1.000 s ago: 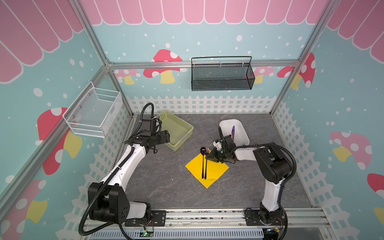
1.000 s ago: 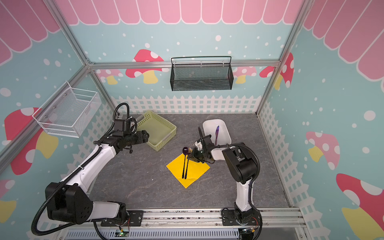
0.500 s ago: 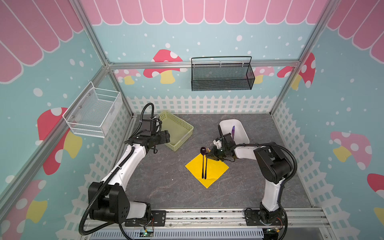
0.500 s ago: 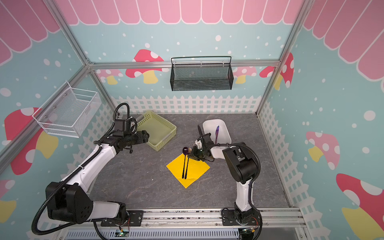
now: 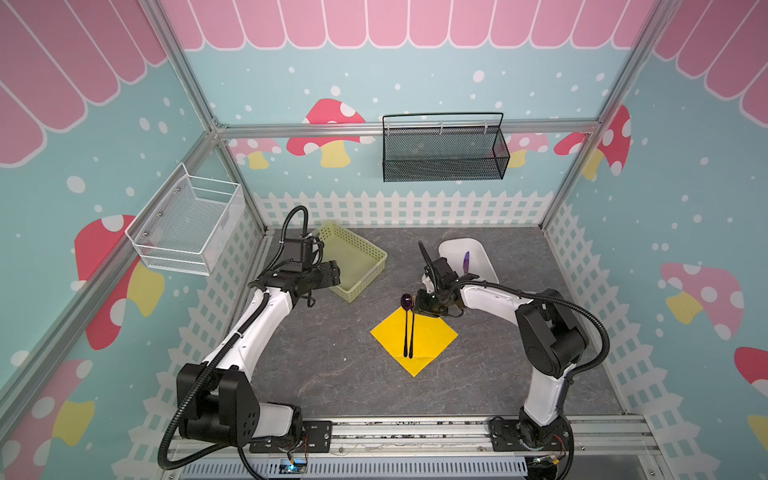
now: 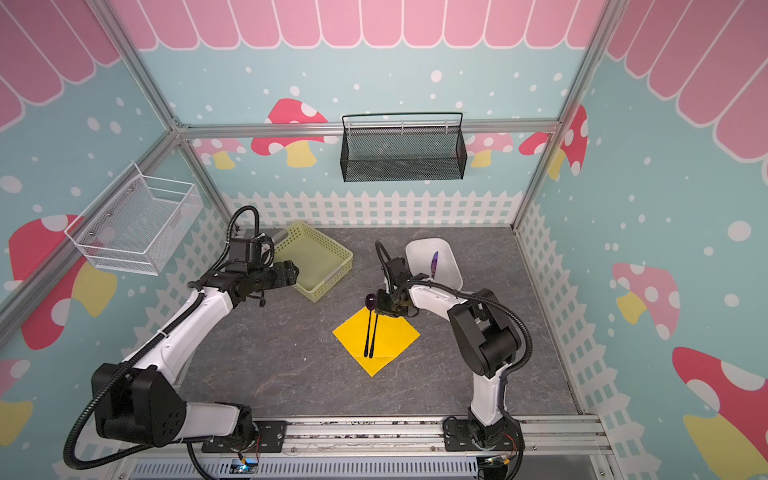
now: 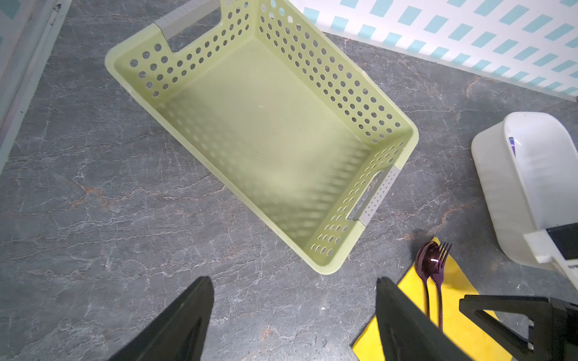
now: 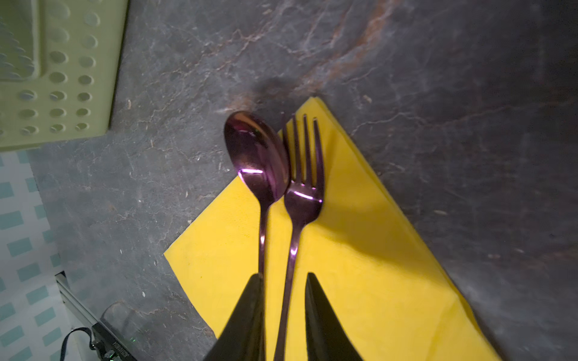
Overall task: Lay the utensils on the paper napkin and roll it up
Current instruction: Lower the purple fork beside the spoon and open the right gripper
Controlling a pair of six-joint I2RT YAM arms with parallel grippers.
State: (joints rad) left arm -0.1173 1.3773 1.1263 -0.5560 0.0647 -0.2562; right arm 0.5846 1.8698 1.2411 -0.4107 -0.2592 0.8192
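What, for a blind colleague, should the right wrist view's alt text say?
A purple spoon and fork lie side by side on a yellow napkin on a grey tabletop, the spoon's bowl overhanging the napkin's edge. The jaws of the right gripper stand slightly apart over the handles.

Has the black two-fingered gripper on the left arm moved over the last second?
No. The left gripper still hangs at the left edge of the pale green perforated plastic basket in both top views.

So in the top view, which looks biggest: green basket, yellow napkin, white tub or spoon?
1. basket
2. napkin and tub: too alike to rank, and the arm hides part of the tub
3. spoon
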